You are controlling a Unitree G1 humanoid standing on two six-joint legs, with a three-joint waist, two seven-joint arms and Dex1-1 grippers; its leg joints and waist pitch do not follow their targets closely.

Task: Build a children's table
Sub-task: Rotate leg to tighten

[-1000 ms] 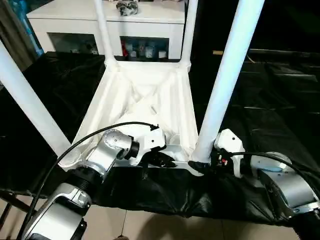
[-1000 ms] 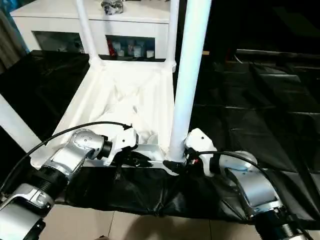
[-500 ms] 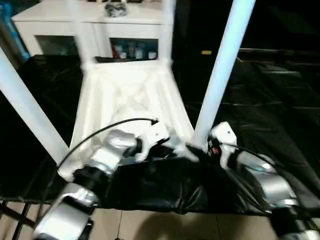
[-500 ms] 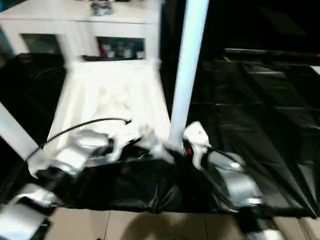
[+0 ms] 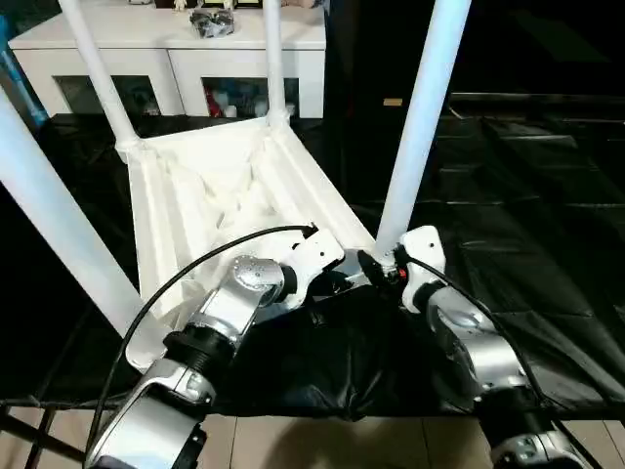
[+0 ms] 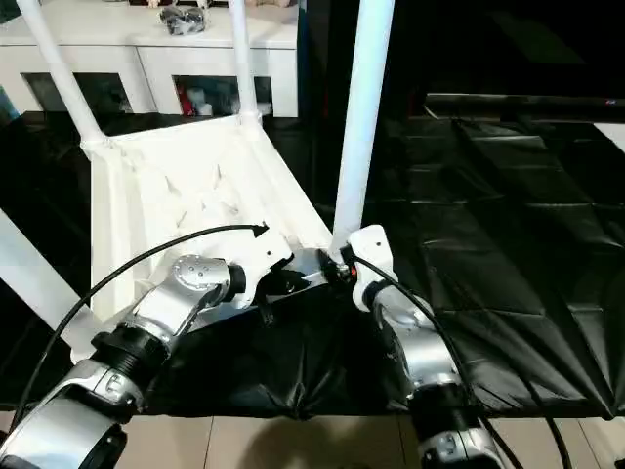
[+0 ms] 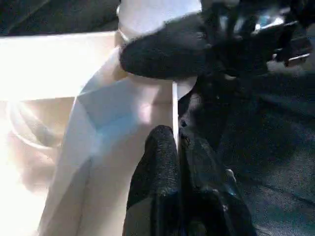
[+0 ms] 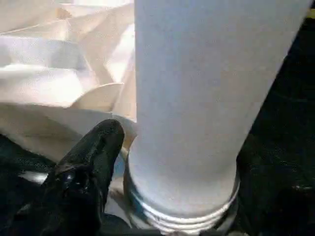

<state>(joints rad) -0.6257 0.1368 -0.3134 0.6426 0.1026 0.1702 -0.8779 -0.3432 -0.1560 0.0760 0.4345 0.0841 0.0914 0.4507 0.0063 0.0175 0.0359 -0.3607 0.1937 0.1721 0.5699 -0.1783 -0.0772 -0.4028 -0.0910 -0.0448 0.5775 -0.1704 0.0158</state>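
Note:
The children's table (image 5: pixel 215 186) lies upside down on black cloth, ribbed underside up, with its white legs standing up from the corner sockets. My left gripper (image 5: pixel 337 284) is shut on the thin near rim (image 7: pixel 174 103) beside the near right corner; its two black fingers (image 7: pixel 157 162) pinch the edge. My right gripper (image 5: pixel 376 266) is open around the base of the near right leg (image 5: pixel 420 117). One of its fingers (image 8: pixel 88 167) stands just off the leg (image 8: pixel 206 88) above the threaded collar; the other is hidden behind the leg.
A white cabinet with glass doors (image 5: pixel 166 39) stands right behind the table's far end. Black cloth (image 5: pixel 527 215) covers the work surface out to the right. The surface's front edge and floor tiles (image 5: pixel 322 445) lie just below my forearms.
The view has shifted and tilted. My right forearm now reaches the leg from nearer the front instead of from the right. Both grippers stay at the same near right corner.

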